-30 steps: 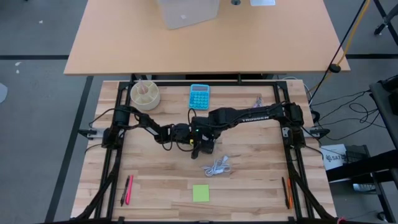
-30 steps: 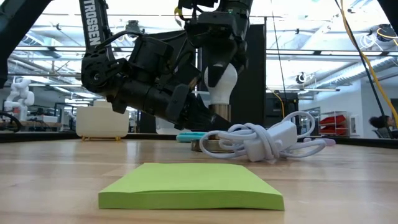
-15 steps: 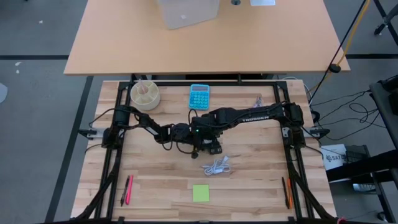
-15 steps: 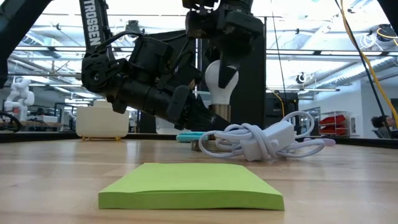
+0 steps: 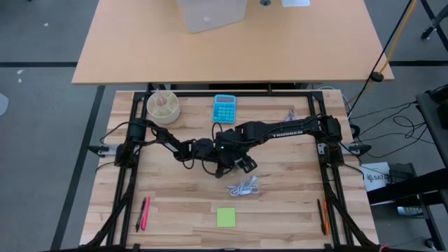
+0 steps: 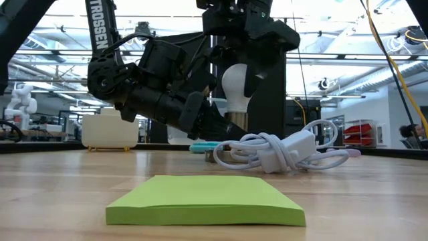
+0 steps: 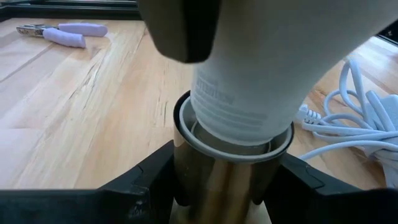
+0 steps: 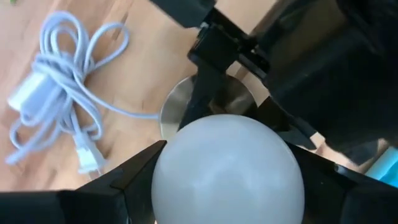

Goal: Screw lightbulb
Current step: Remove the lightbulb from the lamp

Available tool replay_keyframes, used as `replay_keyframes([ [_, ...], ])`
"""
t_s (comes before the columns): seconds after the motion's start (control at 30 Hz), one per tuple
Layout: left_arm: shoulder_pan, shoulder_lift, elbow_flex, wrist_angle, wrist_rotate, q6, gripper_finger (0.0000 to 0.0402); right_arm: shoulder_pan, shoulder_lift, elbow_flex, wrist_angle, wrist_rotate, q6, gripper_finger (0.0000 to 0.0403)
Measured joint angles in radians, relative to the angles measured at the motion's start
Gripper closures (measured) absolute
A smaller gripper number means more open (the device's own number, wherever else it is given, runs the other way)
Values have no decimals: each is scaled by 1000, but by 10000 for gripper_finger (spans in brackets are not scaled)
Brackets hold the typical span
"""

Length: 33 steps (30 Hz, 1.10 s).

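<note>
**Bulb seated in the socket, right wrist turning it**

The lightbulb is standing upright near the middle of the tabletop, its narrow base sitting inside the brass socket. The right gripper is coming down from above with its fingers clamped on the frosted globe, and the left gripper is lying low along the wood, its fingers closed on the socket body to hold it steady. Compared with a second ago the right wrist is rotating about the bulb's axis while the bulb stays at the same height — a sign, I judge, that the threading is under way but not finished.

A coiled white cable is lying just beside the socket, toward the front edge; a green sticky-note pad is nearer that edge. A blue calculator is resting at the back edge. Behind — a bright workshop hall.
</note>
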Motion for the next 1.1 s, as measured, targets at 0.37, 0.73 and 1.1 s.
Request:
replay_keyframes([
  [0.37,0,0,0,1,0,-15,204,5,1,-1,-12,97,-408,133],
  [0.73,3,0,0,0,3,-8,205,21,2,-1,-9,157,-577,130],
  [1.1,3,0,0,1,18,-8,205,46,2,-1,6,134,-270,89],
])
